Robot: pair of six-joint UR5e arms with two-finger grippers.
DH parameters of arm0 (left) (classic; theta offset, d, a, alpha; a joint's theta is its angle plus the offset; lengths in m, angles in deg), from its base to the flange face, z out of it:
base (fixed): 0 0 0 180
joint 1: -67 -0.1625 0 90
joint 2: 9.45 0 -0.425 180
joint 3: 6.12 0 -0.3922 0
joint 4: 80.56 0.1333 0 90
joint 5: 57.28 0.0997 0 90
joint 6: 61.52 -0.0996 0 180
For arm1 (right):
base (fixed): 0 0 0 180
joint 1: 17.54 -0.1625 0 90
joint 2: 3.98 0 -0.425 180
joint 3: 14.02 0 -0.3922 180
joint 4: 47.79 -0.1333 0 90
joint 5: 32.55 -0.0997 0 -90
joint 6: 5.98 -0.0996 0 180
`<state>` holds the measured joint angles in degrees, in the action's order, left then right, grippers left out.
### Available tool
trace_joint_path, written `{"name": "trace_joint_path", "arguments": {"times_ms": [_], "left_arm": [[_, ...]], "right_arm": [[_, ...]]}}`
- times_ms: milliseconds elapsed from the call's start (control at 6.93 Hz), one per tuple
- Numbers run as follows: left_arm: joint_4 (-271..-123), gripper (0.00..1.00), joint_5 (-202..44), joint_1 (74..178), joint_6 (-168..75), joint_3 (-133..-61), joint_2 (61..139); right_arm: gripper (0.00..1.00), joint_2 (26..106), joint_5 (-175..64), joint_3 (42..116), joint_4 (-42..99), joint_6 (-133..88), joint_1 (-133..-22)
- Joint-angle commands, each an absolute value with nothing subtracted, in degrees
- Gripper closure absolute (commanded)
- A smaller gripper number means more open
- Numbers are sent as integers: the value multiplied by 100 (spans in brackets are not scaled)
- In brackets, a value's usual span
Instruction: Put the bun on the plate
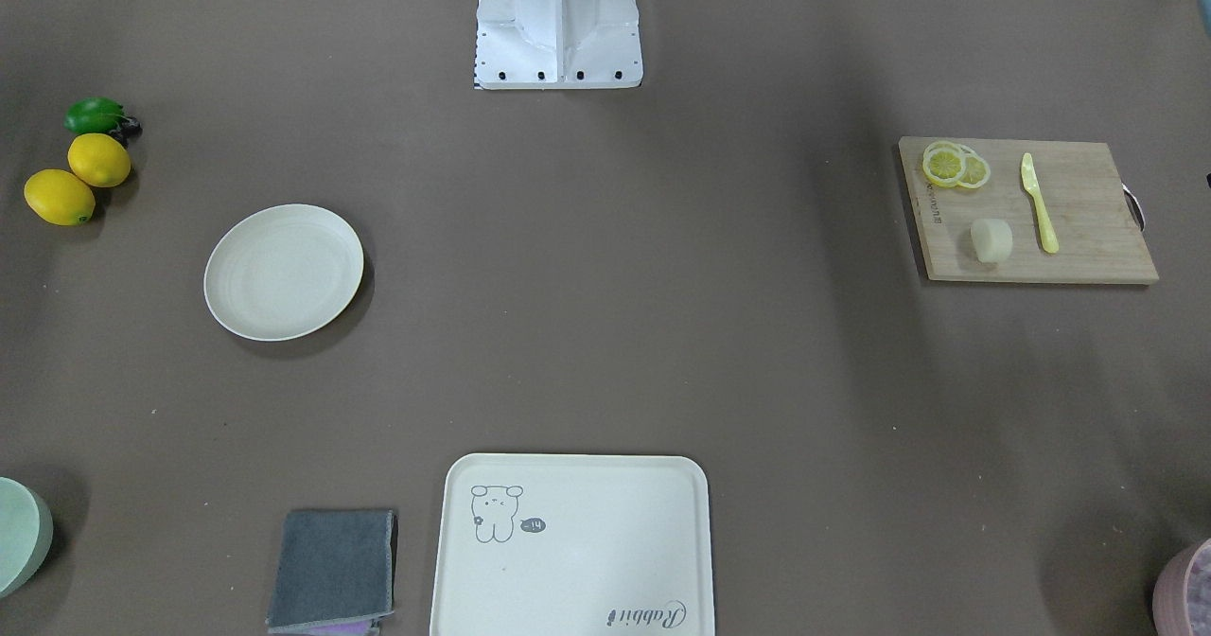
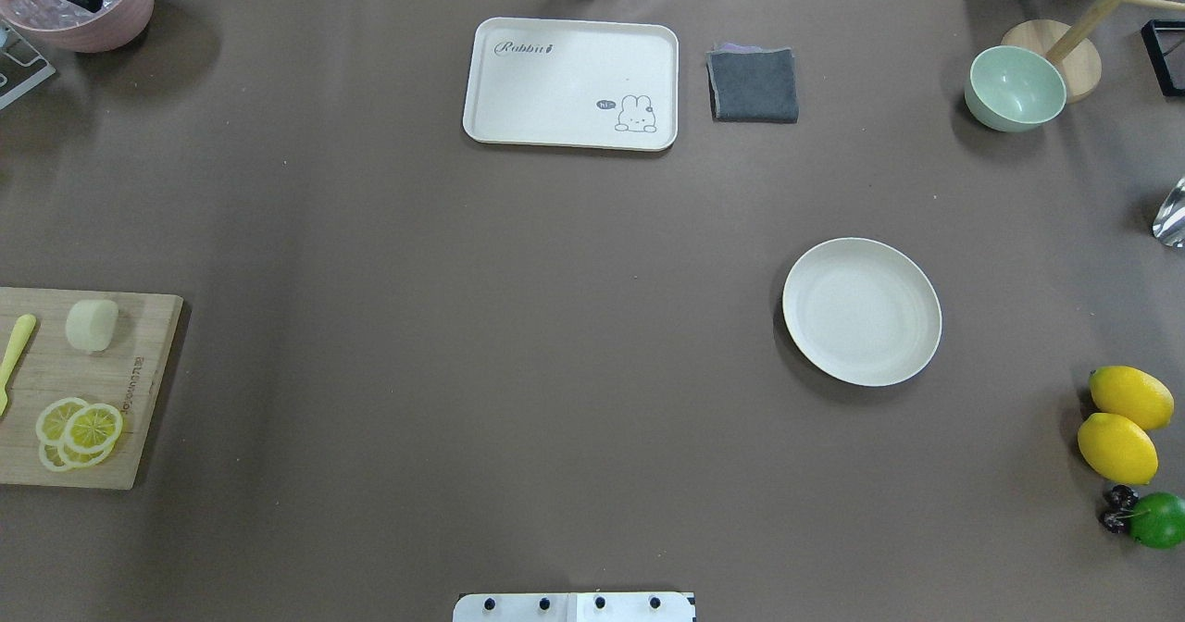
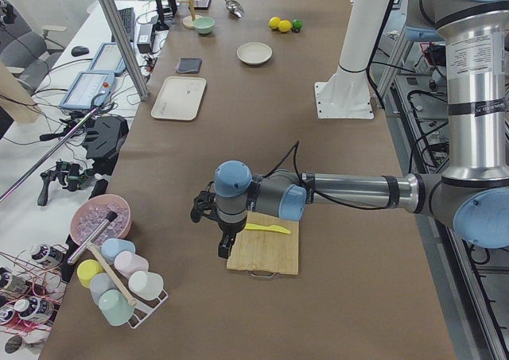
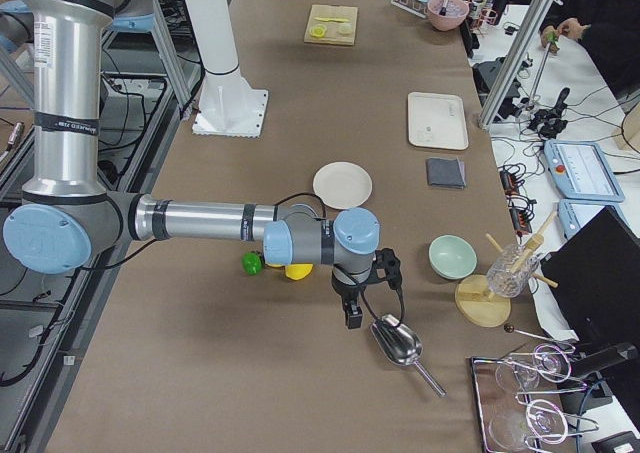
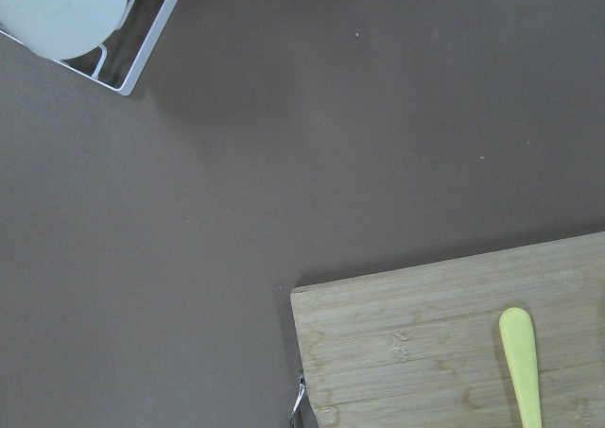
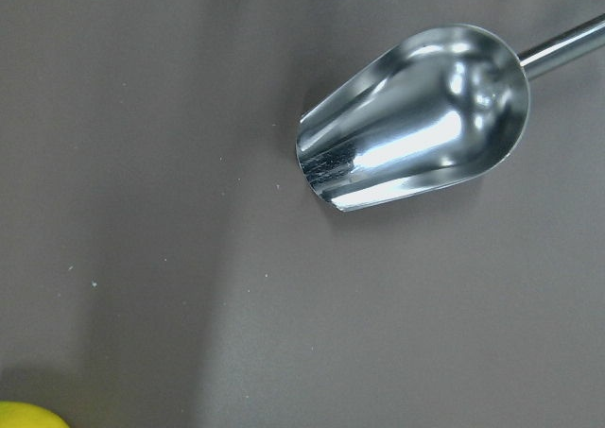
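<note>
The bun (image 1: 991,239) is a pale cream puck standing on a wooden cutting board (image 1: 1088,248) on the robot's left side, also seen from overhead as the bun (image 2: 92,325). The empty off-white plate (image 2: 861,312) sits far across the table on the robot's right, and the front view shows the plate (image 1: 284,272) too. My left gripper (image 3: 225,249) hangs over the board's outer end, a short way from the bun. My right gripper (image 4: 353,316) hovers past the lemons, near a metal scoop (image 6: 416,116). Whether either gripper is open or shut, I cannot tell.
On the board lie lemon slices (image 1: 956,165) and a yellow knife (image 1: 1039,203). A cream tray (image 2: 571,83) and a grey cloth (image 2: 754,85) lie at the far edge. Two lemons (image 2: 1122,423), a lime (image 2: 1157,519) and a green bowl (image 2: 1015,88) are on the right.
</note>
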<state>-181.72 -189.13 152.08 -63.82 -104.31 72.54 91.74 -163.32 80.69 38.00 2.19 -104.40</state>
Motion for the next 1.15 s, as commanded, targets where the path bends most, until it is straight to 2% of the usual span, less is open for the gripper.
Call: {"name": "trace_joint_path", "arguments": {"times_ms": [0, 1010], "left_arm": [[-18163, 2, -18911, 15199, -6311, -10429, 7290], [-18356, 2, -18911, 14839, -6363, -10464, 7281]], "right_arm": [[0, 9200, -16368, 8142, 3799, 210, -10438], [0, 9121, -16377, 8231, 3790, 245, -10403]]}}
